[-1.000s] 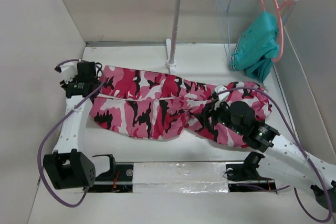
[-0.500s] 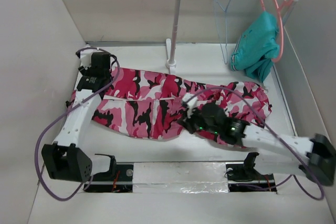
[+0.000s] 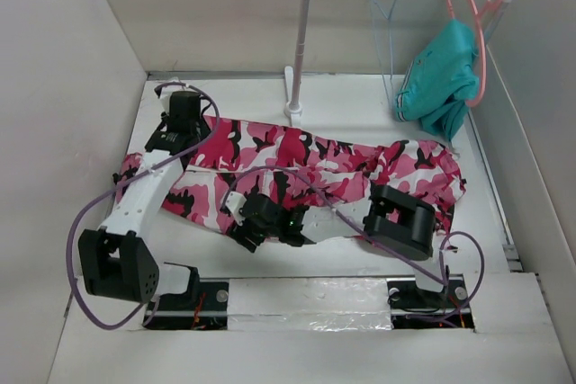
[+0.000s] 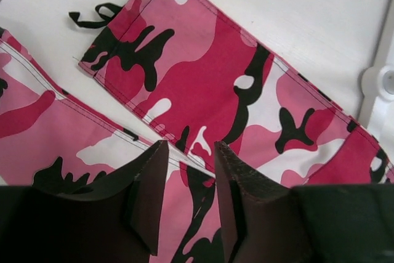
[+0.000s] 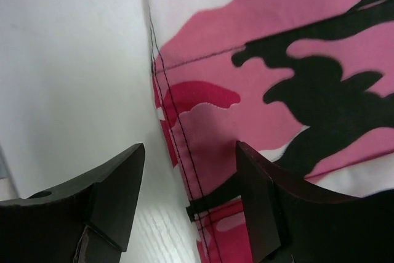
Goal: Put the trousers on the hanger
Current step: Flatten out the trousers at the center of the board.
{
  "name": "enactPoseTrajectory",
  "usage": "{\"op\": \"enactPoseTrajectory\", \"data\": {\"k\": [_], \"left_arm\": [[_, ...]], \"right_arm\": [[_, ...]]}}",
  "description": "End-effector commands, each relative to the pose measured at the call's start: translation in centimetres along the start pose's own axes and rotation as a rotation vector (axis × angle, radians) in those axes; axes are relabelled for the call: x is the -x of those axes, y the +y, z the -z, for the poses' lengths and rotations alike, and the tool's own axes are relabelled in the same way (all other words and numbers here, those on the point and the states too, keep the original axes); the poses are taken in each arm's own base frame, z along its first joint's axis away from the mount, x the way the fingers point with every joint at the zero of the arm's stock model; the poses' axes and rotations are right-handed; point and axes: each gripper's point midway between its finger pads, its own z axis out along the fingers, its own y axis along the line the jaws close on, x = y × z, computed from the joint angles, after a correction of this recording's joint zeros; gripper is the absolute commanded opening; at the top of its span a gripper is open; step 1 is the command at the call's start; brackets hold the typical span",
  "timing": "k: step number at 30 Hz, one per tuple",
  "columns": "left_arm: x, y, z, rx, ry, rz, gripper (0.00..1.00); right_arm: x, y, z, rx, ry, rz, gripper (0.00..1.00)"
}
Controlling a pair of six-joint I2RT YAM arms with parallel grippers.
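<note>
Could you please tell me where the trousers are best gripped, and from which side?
Pinch the stitched edge on the near side of the trousers, coming down from above. They lie flat, so probably only that seamed edge, beside bare table, offers something to catch. The open right gripper straddles it.

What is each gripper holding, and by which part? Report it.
Nothing is held. The left gripper stands open above the trousers; the right gripper is open over their seamed edge, not closed on it.
</note>
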Motion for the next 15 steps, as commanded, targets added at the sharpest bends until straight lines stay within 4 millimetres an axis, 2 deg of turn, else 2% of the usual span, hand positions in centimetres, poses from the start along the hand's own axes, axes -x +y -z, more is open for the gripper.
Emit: {"op": "enactPoseTrajectory", "data": {"k": [1,2,3,4,5,6,7,8,9,10,11,12,13,14,15], "left_arm": [[2.2,-0.4,-0.6,-0.046,-0.041,0.060,0.34],[2.6,-0.9,-0.9,-0.060,-0.058,0.069,0.39],[2.2,-1.2,-1.8,-0.058,-0.038,0.064,0.41],[2.2,-1.5,-2.3,-0.056,-0.029,0.062,0.42],[2.9,-1.5,-2.7,-0.045,-0.030,0.066,0.44],[1.9,-1.6,-4.2,-0.023,0.010,0.050,0.44],[1.9,-1.7,-4.7,-0.011,0.019,0.045,0.44],[2.5,-2.0,-5.1,-0.003,0.017,0.043,0.45],[2.0,-1.6,-6.4,0.024,0.036,0.036,0.47],[2.1,-1.5,-6.8,0.041,0.032,0.022,0.49],[2.9,-1.1,-7.4,0.057,0.019,0.027,0.52],[2.2,-0.7,-8.6,0.083,0.041,0.016,0.53],[2.2,-0.3,-9.2,0.102,0.045,0.016,0.53],[2.1,0.5,-10.4,0.130,0.062,0.018,0.54],[1.8,1.0,-11.0,0.150,0.072,0.021,0.54]], "right_arm": [[1.6,0.4,-0.8,-0.057,-0.047,0.043,0.67],[1.5,0.2,-1.1,-0.072,-0.036,0.040,0.66],[1.0,-0.1,-1.4,-0.088,-0.020,0.039,0.66],[0.0,-0.7,-2.0,-0.124,0.009,0.042,0.62],[-0.2,-0.4,-2.2,-0.135,0.026,0.051,0.56],[-0.5,-0.2,-2.3,-0.152,0.036,0.062,0.45],[-1.8,-0.8,-2.2,-0.230,0.079,0.055,0.20],[-2.1,-0.7,-1.9,-0.265,0.100,0.076,0.11],[-1.6,1.0,-1.6,-0.262,0.098,0.104,0.05],[-1.7,2.0,-1.4,-0.250,0.104,0.115,0.00],[-1.4,3.4,-0.5,-0.220,0.102,0.126,0.00],[-2.0,4.7,0.1,-0.184,0.102,0.136,0.00],[-2.0,7.4,0.8,-0.118,0.091,0.138,0.00],[0.0,8.9,1.9,-0.078,0.029,0.115,0.00],[0.4,9.6,2.5,-0.064,0.013,0.104,0.00]]}}
